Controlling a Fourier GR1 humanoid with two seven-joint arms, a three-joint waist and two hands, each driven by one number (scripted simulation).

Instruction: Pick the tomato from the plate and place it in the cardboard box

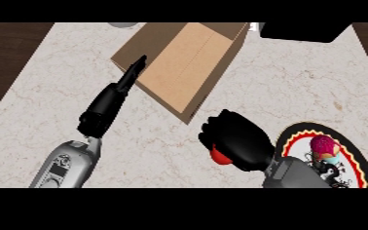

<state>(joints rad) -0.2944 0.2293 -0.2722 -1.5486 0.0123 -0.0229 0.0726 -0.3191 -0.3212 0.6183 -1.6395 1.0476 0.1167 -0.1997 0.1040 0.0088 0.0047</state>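
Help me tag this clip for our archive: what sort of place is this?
Probably a kitchen counter: a pale, stone-look countertop carries a patterned plate and an open cardboard box, and the right robot hand holds a tomato.

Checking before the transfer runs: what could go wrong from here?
1. Only a red sliver of the tomato shows under the curled fingers of the right hand; it may sit low in the grasp and could slip out on the way.
2. The near corner of the cardboard box stands between that hand and the opening; a low carry might clip it.
3. The left hand lies with straight fingers at the box's left edge and could nudge it.
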